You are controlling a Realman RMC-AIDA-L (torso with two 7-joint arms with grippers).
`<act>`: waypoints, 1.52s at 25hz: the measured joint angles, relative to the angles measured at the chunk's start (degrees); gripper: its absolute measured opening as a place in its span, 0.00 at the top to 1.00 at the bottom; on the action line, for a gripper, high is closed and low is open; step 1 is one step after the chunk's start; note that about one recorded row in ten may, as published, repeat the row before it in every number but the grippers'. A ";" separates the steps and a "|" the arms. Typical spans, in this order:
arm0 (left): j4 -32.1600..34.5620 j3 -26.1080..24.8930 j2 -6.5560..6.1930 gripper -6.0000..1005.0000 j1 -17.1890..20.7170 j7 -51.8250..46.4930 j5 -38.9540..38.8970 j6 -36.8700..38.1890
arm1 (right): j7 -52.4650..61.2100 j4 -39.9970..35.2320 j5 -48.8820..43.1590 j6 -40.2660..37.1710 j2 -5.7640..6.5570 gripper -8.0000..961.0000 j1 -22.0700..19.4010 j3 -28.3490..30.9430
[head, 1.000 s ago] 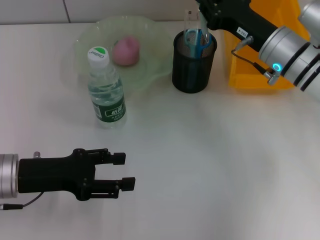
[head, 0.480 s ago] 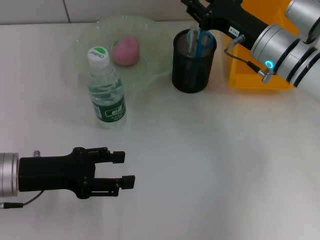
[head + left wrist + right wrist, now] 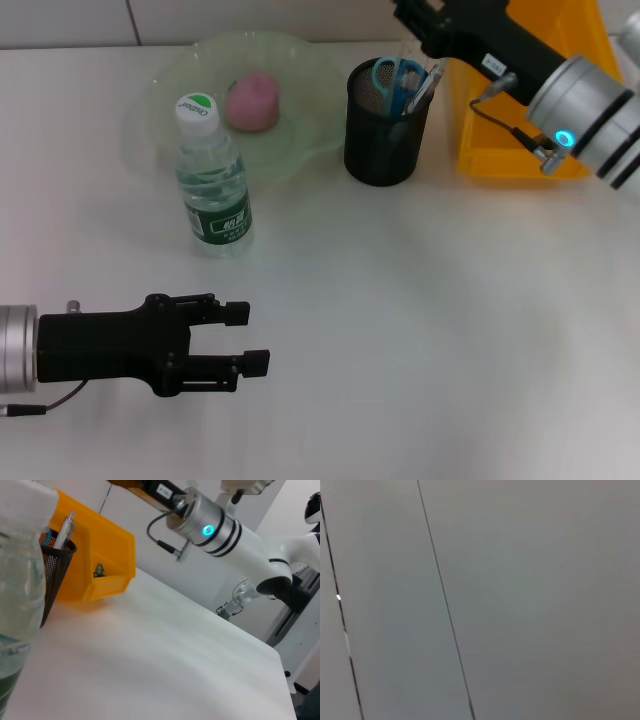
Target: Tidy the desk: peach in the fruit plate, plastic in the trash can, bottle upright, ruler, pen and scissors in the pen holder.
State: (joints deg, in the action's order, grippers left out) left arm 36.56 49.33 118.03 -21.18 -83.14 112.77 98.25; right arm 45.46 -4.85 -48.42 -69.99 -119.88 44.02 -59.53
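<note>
The pink peach (image 3: 251, 101) lies in the pale green fruit plate (image 3: 310, 70). The water bottle (image 3: 211, 180) stands upright in front of the plate and fills the near edge of the left wrist view (image 3: 15, 605). The black mesh pen holder (image 3: 385, 130) holds the blue-handled scissors (image 3: 393, 78), a pen (image 3: 428, 88) leaning on its rim, and a clear ruler that is hard to make out. My right gripper (image 3: 418, 18) is just behind and above the holder, at the picture's top edge. My left gripper (image 3: 252, 340) is open and empty low over the near left table.
The orange bin (image 3: 520, 150) stands right of the pen holder; the left wrist view shows a small greenish thing (image 3: 99, 570) inside it. The right wrist view shows only a grey wall. White table stretches across the middle and right.
The right gripper held the pen over the pen holder, then drew back and to the right; the pen now sits down in the holder. The left arm has not moved.
</note>
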 joint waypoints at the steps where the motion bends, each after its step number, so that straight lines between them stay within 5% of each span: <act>1: 0.00 -0.03 -0.01 0.22 0.00 0.00 0.00 0.00 | 1.21 -1.01 0.03 -1.90 0.00 0.56 -1.13 0.02; 9: 0.00 -1.59 -0.08 0.22 -0.08 0.19 -0.10 0.46 | 17.32 -15.12 0.95 -14.34 1.30 0.50 -14.37 -0.15; 17: -0.08 -2.96 -0.09 0.22 -0.63 0.10 -0.38 0.85 | 20.24 -22.59 -11.49 -31.95 5.98 0.34 -27.54 0.30; 29: -0.73 -3.85 -0.35 0.22 0.76 4.16 -1.06 3.37 | 15.07 -22.72 -41.03 -45.66 6.10 0.15 -30.98 6.64; 38: -2.50 -7.97 -0.62 0.22 1.49 8.68 -1.06 8.19 | 12.89 -22.69 -46.76 -44.54 4.68 0.15 -30.74 6.71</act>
State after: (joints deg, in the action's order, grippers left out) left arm 34.06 41.36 117.41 -19.70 -74.46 111.70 106.44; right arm 58.35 -27.54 -95.19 -114.54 -115.20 13.28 -52.82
